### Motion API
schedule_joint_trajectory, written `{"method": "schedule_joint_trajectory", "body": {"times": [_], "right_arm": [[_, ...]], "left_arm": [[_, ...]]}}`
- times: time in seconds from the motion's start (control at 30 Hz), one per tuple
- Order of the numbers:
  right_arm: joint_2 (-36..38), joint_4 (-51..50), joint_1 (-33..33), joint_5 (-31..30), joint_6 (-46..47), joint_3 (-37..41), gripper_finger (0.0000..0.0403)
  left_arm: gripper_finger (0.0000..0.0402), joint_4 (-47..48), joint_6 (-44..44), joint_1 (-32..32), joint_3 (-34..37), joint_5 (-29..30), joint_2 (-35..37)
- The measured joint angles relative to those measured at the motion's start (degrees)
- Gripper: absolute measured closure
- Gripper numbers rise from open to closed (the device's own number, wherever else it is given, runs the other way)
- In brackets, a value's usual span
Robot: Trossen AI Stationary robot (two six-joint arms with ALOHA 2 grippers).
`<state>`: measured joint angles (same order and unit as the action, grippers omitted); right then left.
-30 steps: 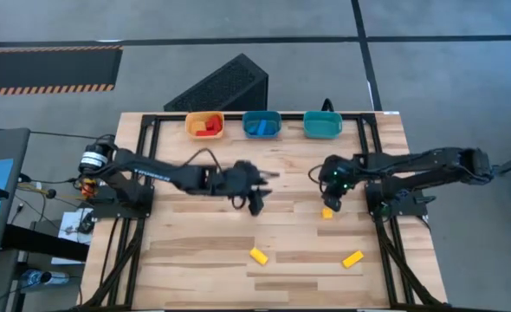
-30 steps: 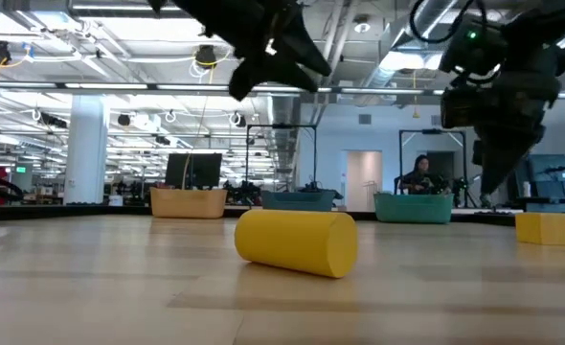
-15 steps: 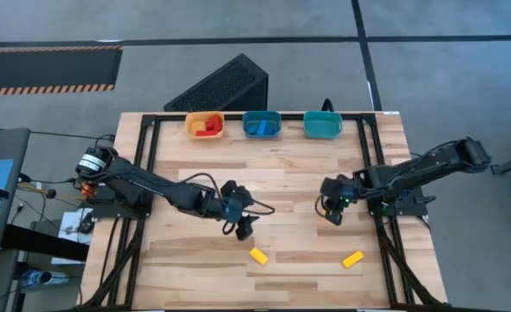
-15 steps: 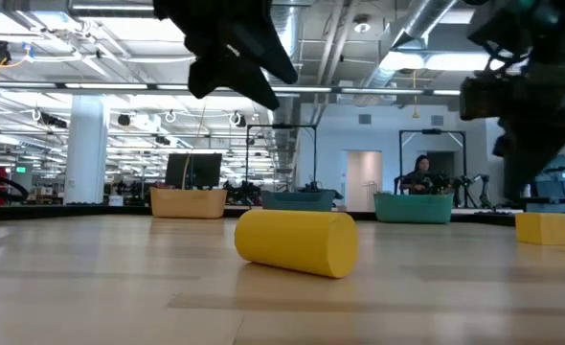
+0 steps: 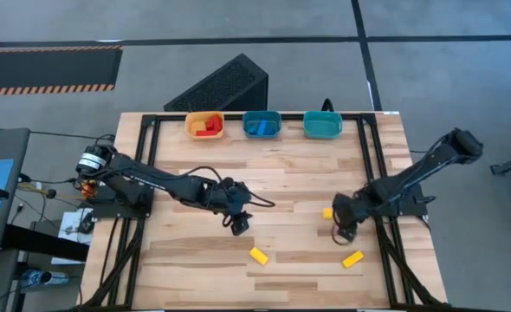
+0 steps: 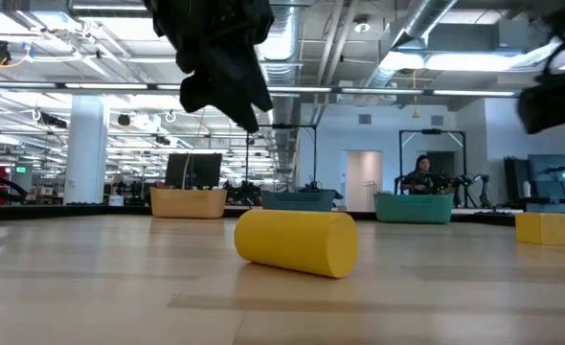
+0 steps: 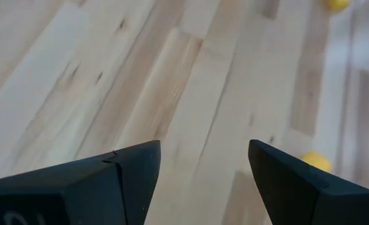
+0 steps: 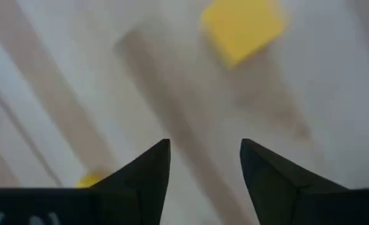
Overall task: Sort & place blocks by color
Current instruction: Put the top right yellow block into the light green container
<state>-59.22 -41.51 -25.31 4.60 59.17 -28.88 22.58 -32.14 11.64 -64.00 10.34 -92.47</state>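
Three yellow blocks lie on the wooden table: a bar near the front middle, seen mostly side-on in the low view, a bar at the front right, and a cube. My left gripper hovers open just behind the first bar, a yellow block showing past one finger. My right gripper hovers open between the cube and the right bar, with a yellow block ahead of its fingers. Neither holds anything.
Three bins stand in a row at the far edge: an orange bin with red blocks, a blue bin with blue blocks, and a teal bin. A black frame runs along the table's sides. Bare wood lies between the arms.
Both grippers have moved toward the table's near edge. The left one has gone from mid-table to just behind the front-middle yellow bar. The right one has left the yellow cube and gone toward the right bar. The blocks have stayed where they were.
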Motion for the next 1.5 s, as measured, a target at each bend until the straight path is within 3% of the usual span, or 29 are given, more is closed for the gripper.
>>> {"method": "schedule_joint_trajectory", "body": {"times": [0.17, 0.37, 0.6, 0.8, 0.93, 1.27, 1.5], "right_arm": [[0.0, -0.5, -9.8, -6.3, 4.8, 0.0, 0.019], [-0.1, -1.3, -11.4, -17.0, 9.6, 0.0, 0.0199], [-0.1, -1.5, -11.0, -27.3, -6.1, 0.8, 0.0169], [-0.1, 4.5, -7.6, -23.4, -20.5, 3.2, 0.0132], [-0.1, 9.1, -5.2, -22.9, -25.2, 4.9, 0.0125], [-0.1, 15.5, 0.6, -20.8, -30.8, 7.9, 0.0128], [-0.1, 19.0, 2.1, -17.4, -33.6, 7.9, 0.016]], "left_arm": [[0.0173, 3.3, 0.0, -0.1, 0.0, 0.4, 0.0], [0.0173, 3.4, 2.5, -0.1, 0.0, 0.2, 0.0], [0.0173, 0.6, 2.6, -1.1, 0.0, 0.1, 0.0], [0.0173, -3.5, 1.4, -1.2, 0.0, 2.2, 0.0], [0.0173, -3.9, 1.4, -1.4, 0.0, 3.0, 0.0], [0.0173, -4.1, 0.9, -1.5, 0.0, 3.5, 0.0], [0.0173, -4.1, 0.4, -1.6, 0.0, 3.8, 0.0]]}}
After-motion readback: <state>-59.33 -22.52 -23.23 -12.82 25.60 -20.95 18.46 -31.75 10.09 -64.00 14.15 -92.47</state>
